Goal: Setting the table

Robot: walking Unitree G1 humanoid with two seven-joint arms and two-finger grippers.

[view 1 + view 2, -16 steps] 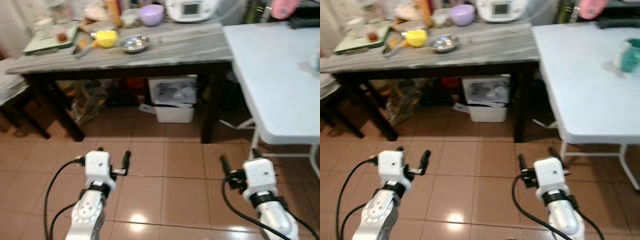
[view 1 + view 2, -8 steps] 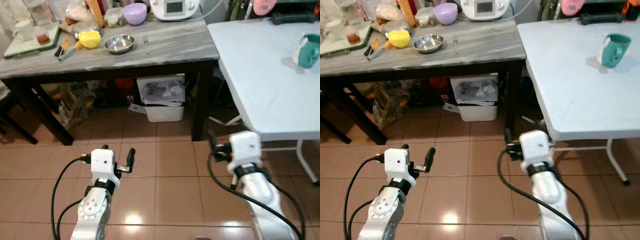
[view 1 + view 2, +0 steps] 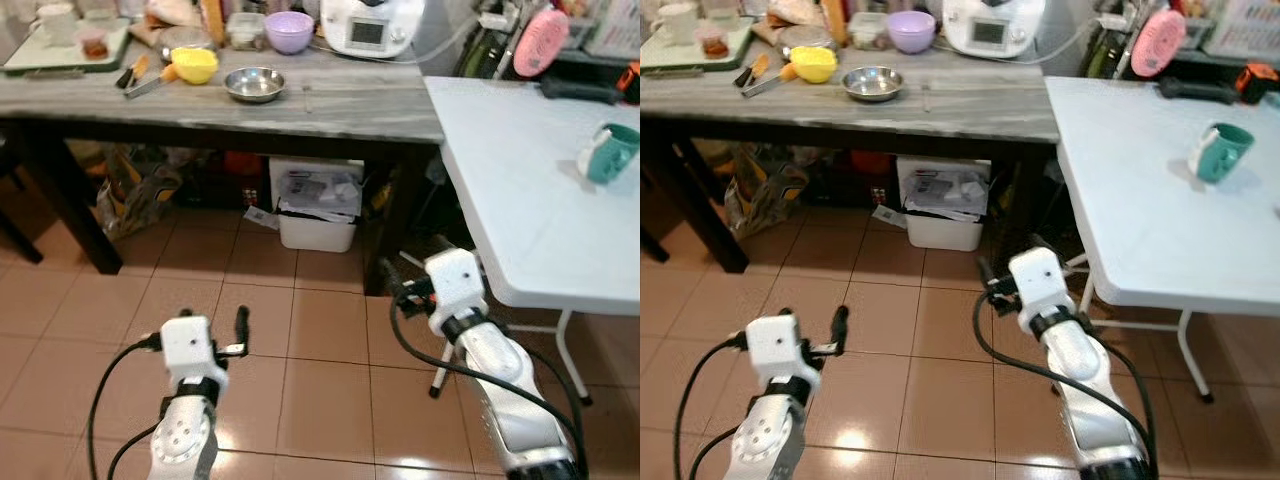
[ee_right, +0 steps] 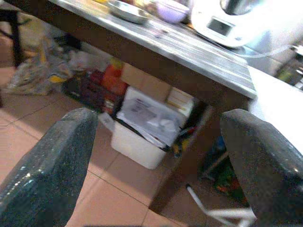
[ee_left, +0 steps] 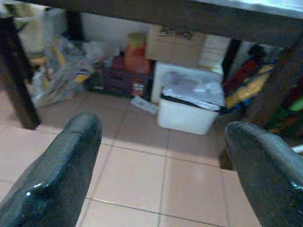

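Observation:
A steel bowl [image 3: 254, 84], a yellow bowl [image 3: 195, 65] and a purple bowl [image 3: 289, 31] stand on the grey wooden table [image 3: 350, 105] ahead. A small utensil [image 3: 926, 96] lies beside the steel bowl. To the right, a teal mug [image 3: 610, 153] stands on the white folding table [image 3: 510, 200]. My left gripper [image 3: 200, 325] hangs low over the tiled floor, open and holding nothing, with both its fingers [image 5: 61, 161] spread wide. My right gripper [image 3: 420, 262] is raised near the grey table's right leg, open and holding nothing; its fingers [image 4: 57, 156] frame the space under that table.
Under the grey table sit a white bin [image 3: 320, 205], boxes and plastic bags [image 3: 135, 185]. A white appliance [image 3: 372, 25] and a tray with cups [image 3: 65, 45] stand at the table's back. A pink object [image 3: 543, 55] lies behind the white table. Brown floor tiles [image 3: 320, 400] lie in front.
The camera has turned and risen, bringing more of the white table and the mug into view. My right arm has lifted forward toward the grey table's leg. Both grippers stay open.

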